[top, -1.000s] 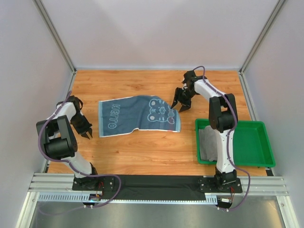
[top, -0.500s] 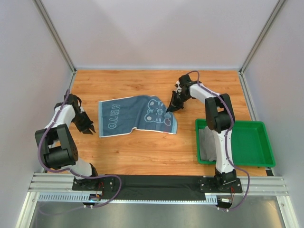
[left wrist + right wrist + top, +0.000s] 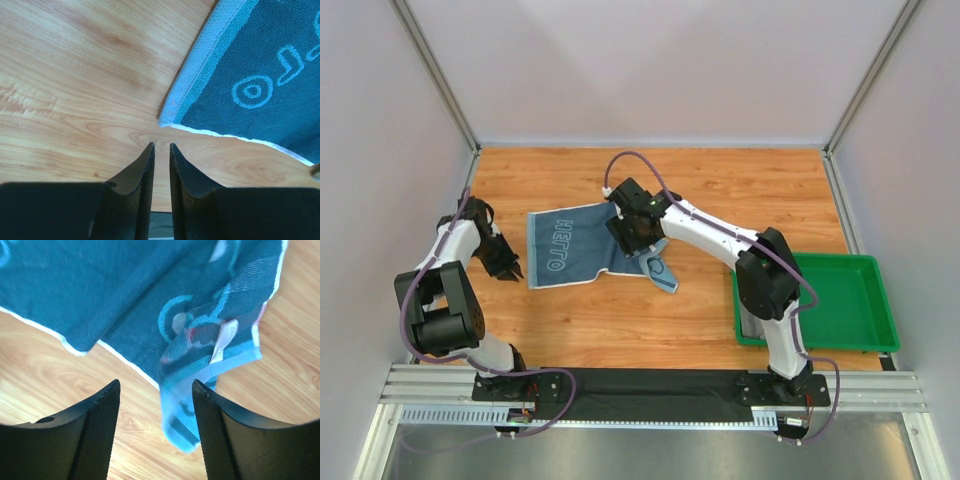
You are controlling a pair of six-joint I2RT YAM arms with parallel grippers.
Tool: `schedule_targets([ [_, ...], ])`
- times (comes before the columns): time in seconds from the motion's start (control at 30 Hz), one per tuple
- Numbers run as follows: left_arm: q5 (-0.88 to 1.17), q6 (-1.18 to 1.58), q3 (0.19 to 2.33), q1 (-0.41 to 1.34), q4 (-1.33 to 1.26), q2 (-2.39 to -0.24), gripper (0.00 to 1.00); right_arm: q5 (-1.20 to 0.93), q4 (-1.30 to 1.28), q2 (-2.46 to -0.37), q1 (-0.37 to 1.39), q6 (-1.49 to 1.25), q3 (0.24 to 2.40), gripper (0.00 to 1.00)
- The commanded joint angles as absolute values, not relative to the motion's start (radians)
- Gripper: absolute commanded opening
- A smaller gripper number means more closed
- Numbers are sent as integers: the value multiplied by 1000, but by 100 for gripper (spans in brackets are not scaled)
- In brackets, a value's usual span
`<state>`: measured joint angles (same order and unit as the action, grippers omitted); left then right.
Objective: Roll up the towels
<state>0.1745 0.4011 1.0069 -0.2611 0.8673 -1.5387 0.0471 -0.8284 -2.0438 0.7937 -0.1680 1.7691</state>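
Hovering at nine o'clock, the left hand (image 3: 161,146) shows just a slit between its fingers and grips nothing. It sits beside the near corner of the soft light blue cloth towel with white lettering (image 3: 570,245), central on the wooden counter (image 3: 620,320). Limp and light, best pinched along a hem. Over its bunched three o'clock end, the right hand (image 3: 156,382) gapes wide, holding nothing.

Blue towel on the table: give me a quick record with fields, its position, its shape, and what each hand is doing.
towel: blue towel on the wooden table, left of the green tray
shape: left part flat, right end bunched up
left hand: slightly open, empty, beside the towel's corner
right hand: open, above the bunched end
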Motion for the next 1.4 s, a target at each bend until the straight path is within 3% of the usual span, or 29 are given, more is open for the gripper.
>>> schedule_targets([
  [0.0, 183, 390, 1008, -258, 850, -1511, 24, 140, -844, -2068, 747, -129, 1720, 64],
  [0.23, 184, 390, 1006, -249, 850, -1509, 23, 83, -802, -2017, 658, -244, 1703, 68],
  [0.47, 183, 388, 1008, -239, 850, -1505, 22, -237, -752, -2071, 465, -377, 1655, 63],
  [1.13, 207, 391, 1006, -233, 844, -1500, 22, -226, -712, -2178, 399, -451, 1614, 55],
  [1.23, 212, 391, 1006, -233, 841, -1500, 22, -216, -719, -2203, 400, -446, 1637, 45],
  [1.33, 216, 391, 1006, -233, 842, -1499, 22, -207, -735, -2223, 400, -439, 1664, 22],
  [1.37, 216, 391, 1006, -233, 842, -1499, 22, -198, -742, -2227, 400, -437, 1673, 10],
])
